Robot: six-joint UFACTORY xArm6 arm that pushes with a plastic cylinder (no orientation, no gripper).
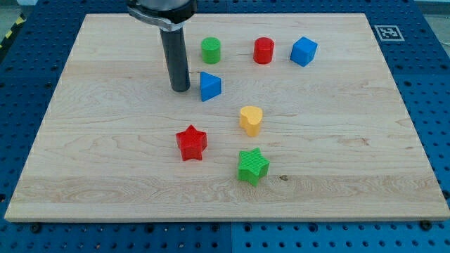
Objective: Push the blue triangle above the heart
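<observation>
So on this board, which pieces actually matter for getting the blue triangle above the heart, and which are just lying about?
Part of the job:
- blue triangle
- yellow heart
- my tip, just to the view's left of the triangle

Just lying about:
- green cylinder
- red cylinder
- blue cube
- red star
- green star

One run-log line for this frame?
tip just left of blue triangle, contact unclear | yellow heart lower right of triangle | triangle not yet above heart
</observation>
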